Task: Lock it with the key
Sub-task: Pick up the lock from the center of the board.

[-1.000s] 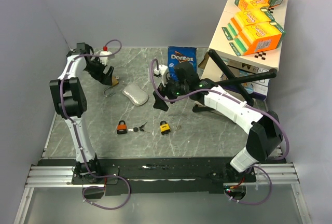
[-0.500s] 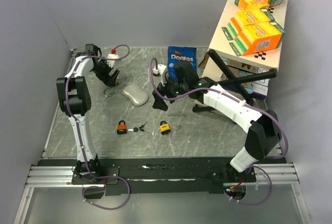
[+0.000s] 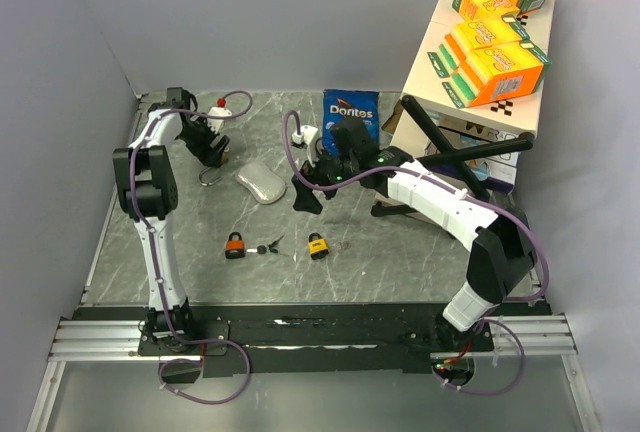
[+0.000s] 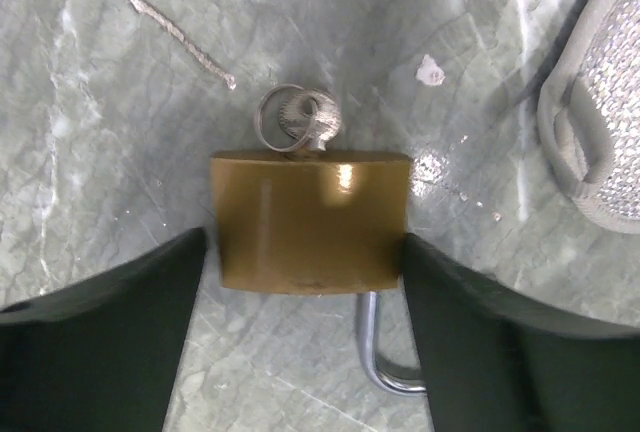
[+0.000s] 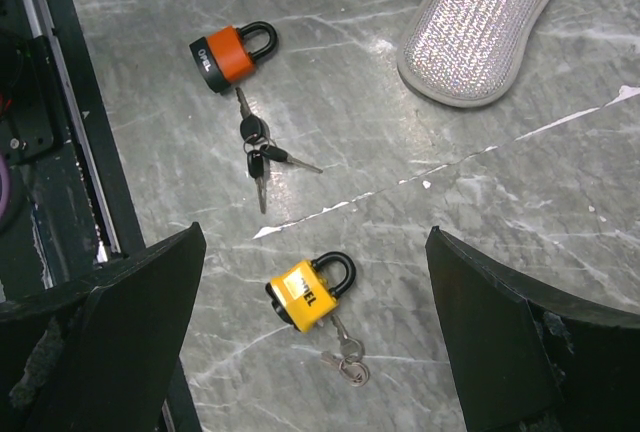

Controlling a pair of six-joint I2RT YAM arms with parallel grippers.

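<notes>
A brass padlock (image 4: 310,222) lies on the grey marble table with its steel shackle (image 4: 385,372) swung open. A key on a ring (image 4: 300,122) is in its base. My left gripper (image 4: 305,242) is closing on the padlock's two sides, at the back left (image 3: 210,147) in the top view. My right gripper (image 5: 315,237) hangs open above a yellow padlock (image 5: 310,295) with keys (image 5: 345,357) beside it, and holds nothing; in the top view this gripper (image 3: 305,197) is at mid-table. An orange padlock (image 5: 232,52) with a key bunch (image 5: 262,157) lies to the left.
A grey scrubbing pad (image 3: 260,186) lies between the two grippers. A Doritos bag (image 3: 350,109) stands at the back. A black tripod (image 3: 450,152) and stacked orange boxes (image 3: 495,42) fill the right.
My left arm swung its elbow toward the back wall and the wrist shifted right over the brass padlock. The right gripper drifted slightly left.
</notes>
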